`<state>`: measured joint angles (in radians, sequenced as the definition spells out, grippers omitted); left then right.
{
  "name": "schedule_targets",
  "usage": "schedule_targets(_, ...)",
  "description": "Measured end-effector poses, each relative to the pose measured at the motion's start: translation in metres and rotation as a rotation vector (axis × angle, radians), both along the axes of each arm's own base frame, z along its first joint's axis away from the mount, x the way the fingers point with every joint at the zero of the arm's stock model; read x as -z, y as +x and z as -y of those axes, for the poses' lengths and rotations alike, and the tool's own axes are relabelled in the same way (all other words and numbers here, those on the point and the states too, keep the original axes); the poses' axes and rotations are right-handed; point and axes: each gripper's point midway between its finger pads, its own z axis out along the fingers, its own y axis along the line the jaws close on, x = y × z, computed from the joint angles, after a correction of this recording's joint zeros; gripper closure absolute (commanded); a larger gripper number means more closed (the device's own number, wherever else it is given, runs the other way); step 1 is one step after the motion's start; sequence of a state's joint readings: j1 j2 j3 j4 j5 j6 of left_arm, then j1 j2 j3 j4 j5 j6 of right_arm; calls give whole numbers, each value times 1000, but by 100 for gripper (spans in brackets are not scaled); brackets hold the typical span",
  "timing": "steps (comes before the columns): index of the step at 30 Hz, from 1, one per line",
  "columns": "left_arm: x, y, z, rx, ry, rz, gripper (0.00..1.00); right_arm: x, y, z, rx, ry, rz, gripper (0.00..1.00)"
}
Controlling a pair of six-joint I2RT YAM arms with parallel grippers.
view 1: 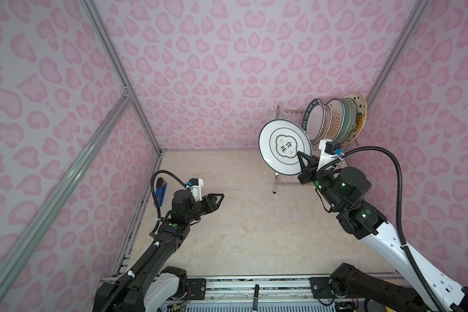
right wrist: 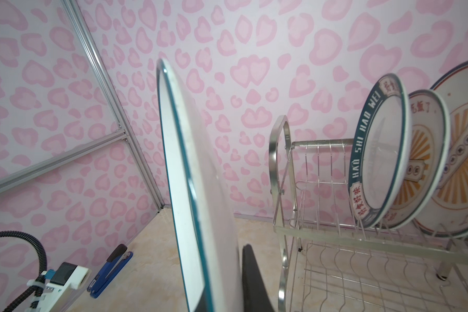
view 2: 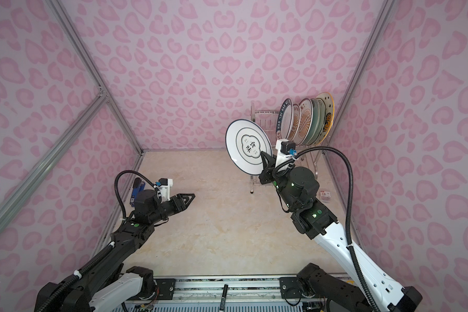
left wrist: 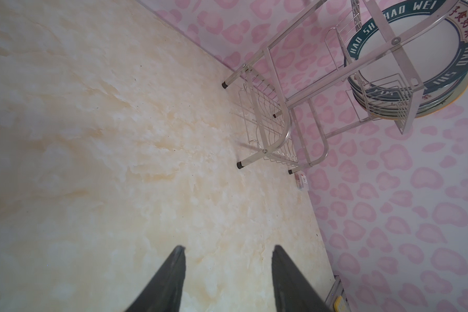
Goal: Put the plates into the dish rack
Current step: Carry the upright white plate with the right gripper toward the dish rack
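A white plate with a centre emblem (view 1: 281, 147) (view 2: 243, 146) (right wrist: 181, 167) hangs upright in the air just left of the dish rack (view 1: 288, 112) (view 2: 262, 113) (right wrist: 280, 151), apart from it. My right gripper (view 1: 302, 160) (view 2: 266, 158) (right wrist: 224, 272) is shut on that plate's lower edge. Several plates stand upright on the rack's upper tier, the dark-teal lettered one (view 1: 314, 121) (view 2: 284, 118) (left wrist: 416, 54) (right wrist: 378, 151) nearest and the star plate with orange rim (view 1: 359, 116) (view 2: 328, 113) farthest. My left gripper (view 1: 220, 197) (view 2: 191, 197) (left wrist: 227, 250) hovers open and empty over the table's left side.
A blue stapler (view 1: 161, 191) (view 2: 137, 192) (right wrist: 111, 270) lies by the left wall. A small red-and-white box (view 2: 326, 195) (left wrist: 301, 181) sits by the rack's foot at the right wall. A black marker (view 1: 256, 295) (view 2: 224, 294) rests on the front rail.
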<state>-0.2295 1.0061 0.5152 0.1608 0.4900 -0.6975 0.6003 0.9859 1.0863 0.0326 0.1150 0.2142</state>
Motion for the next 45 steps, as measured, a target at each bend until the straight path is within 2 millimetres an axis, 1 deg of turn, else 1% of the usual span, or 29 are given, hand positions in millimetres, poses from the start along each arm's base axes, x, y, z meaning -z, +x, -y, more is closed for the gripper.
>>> schedule_targets(5, -4, 1, 6, 11, -16, 17, 46, -10, 13, 7, 78, -25, 24, 100)
schedule_targets(8, -5, 0, 9, 23, -20, 15, 46, -22, 23, 11, 128, -47, 47, 100)
schedule_targets(12, -6, -1, 11, 31, -23, 20, 46, -45, 34, 19, 187, -61, 91, 100)
schedule_targets(16, -9, -3, 12, 36, -27, 30, 46, -71, 46, 32, 255, -66, 136, 100)
schedule_targets(19, -12, -5, 13, 46, -30, 35, 46, -85, 56, 41, 297, -79, 159, 100)
schedule_targets(21, -17, -7, 13, 50, -31, 36, 46, -92, 64, 46, 323, -90, 169, 100)
schedule_targets(25, -32, -11, 13, 56, -34, 75, 46, -105, 78, 58, 389, -115, 178, 100)
schedule_targets(27, -34, -13, 12, 57, -34, 78, 46, -108, 85, 63, 423, -123, 178, 100)
schedule_targets(30, -31, -16, 11, 57, -33, 71, 46, -105, 99, 67, 471, -161, 161, 100)
schedule_targets(33, -27, -19, 11, 57, -32, 62, 46, -95, 113, 68, 512, -205, 127, 100)
schedule_targets(38, -18, -22, 10, 59, -32, 42, 46, -73, 139, 69, 561, -265, 58, 100)
schedule_targets(42, -14, -25, 11, 64, -37, 31, 46, -55, 153, 70, 593, -298, 4, 100)
schedule_targets(45, -16, -27, 11, 61, -46, 33, 46, -42, 162, 68, 596, -311, -29, 100)
